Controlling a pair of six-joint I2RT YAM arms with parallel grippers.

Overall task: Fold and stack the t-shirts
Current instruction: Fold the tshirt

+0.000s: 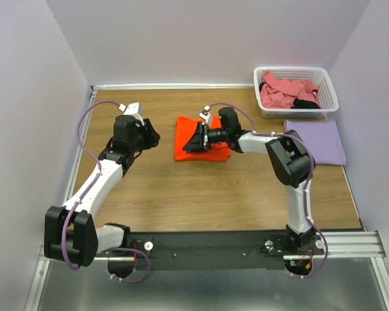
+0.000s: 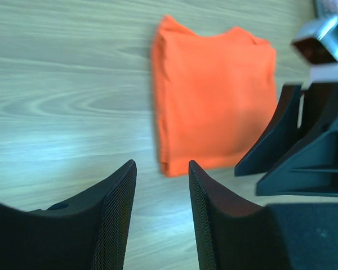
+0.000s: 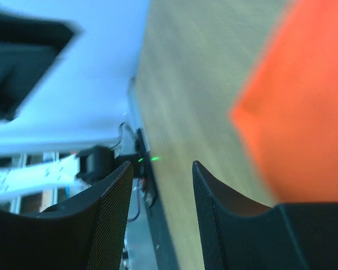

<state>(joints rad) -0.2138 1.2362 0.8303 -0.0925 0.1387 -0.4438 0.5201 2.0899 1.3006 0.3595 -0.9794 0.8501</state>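
A bright orange t-shirt (image 1: 201, 139) lies folded in a neat rectangle in the middle of the table, also seen in the left wrist view (image 2: 214, 101) and the right wrist view (image 3: 304, 112). My left gripper (image 1: 153, 137) hovers just left of it, open, with bare wood and a corner of the shirt showing between its fingers (image 2: 162, 164). My right gripper (image 1: 193, 144) hangs over the orange shirt's left part, open and holding nothing (image 3: 160, 166). A pale lavender t-shirt (image 1: 314, 142) lies folded flat at the right. A dusty pink t-shirt (image 1: 285, 91) sits crumpled in the basket with black cloth (image 1: 305, 103).
The white lattice basket (image 1: 329, 87) stands at the back right corner, just behind the lavender shirt. The right gripper's black fingers (image 2: 281, 140) show close by in the left wrist view. White walls enclose the table on three sides.
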